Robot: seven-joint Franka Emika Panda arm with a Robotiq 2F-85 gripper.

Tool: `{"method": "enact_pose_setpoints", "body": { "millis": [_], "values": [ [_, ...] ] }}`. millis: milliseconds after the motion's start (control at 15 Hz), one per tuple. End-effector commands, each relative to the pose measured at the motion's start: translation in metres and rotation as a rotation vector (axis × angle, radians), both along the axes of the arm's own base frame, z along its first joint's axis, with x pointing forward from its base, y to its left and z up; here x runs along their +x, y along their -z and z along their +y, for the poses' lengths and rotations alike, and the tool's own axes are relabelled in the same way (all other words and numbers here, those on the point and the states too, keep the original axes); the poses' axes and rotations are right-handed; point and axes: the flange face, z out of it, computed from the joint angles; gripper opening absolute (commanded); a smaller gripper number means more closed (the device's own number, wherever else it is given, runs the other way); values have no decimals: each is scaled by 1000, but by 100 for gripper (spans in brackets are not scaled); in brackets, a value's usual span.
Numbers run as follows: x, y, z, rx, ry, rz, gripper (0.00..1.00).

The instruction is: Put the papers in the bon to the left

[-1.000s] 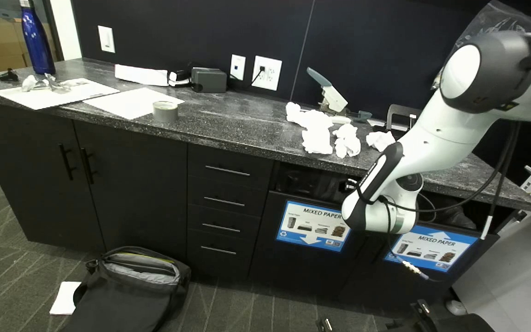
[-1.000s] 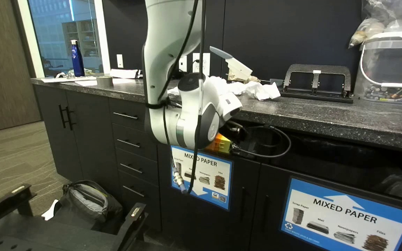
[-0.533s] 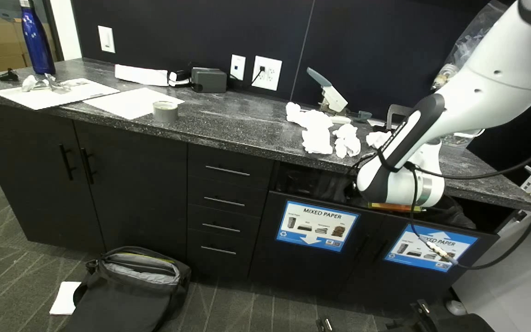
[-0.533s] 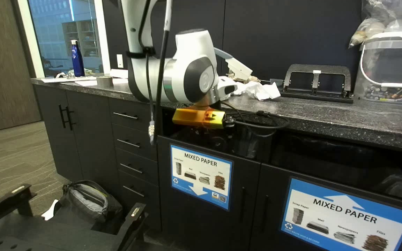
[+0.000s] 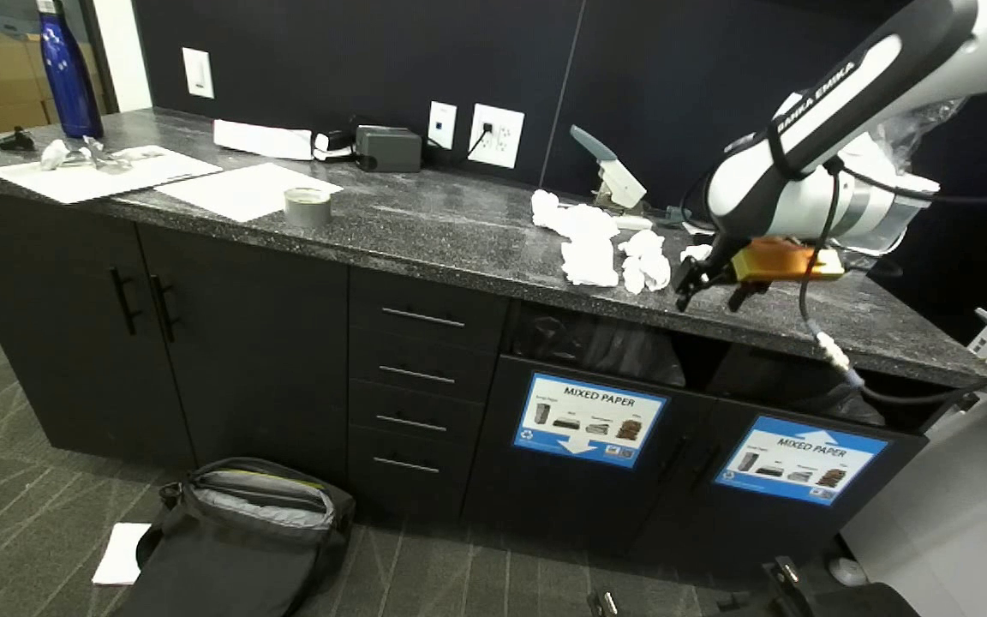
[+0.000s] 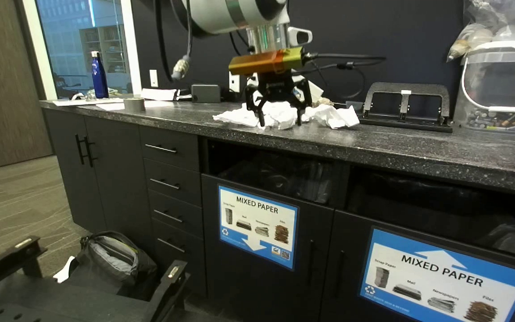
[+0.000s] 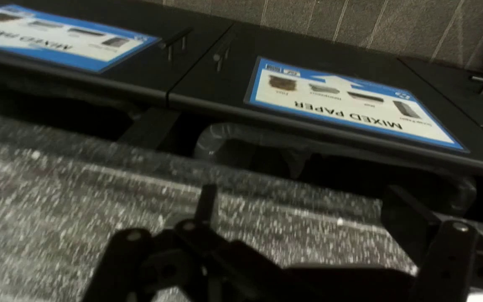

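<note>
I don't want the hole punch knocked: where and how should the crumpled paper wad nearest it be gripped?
Pinch the paper wad by its bunched middle, probably from above: its crumpled folds rise above the counter, while the hole punch crowds one side. The open end effector could straddle the paper wad.

A blue bottle (image 6: 99, 78), a tape roll (image 6: 134, 104) and a hole punch (image 6: 403, 106) sit on the speckled countertop (image 6: 418, 142).
</note>
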Motion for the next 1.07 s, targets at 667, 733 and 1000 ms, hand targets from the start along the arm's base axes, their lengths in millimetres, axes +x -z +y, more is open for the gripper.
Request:
{"method": "enact_pose_setpoints", "body": {
  "millis": [667, 733, 1000],
  "values": [
    [143, -75, -121, -65, -335, -49, 100],
    [150, -67, -129, -60, -342, -42, 100],
    [177, -42, -150, -87, -353, -58, 100]
  ]
}}
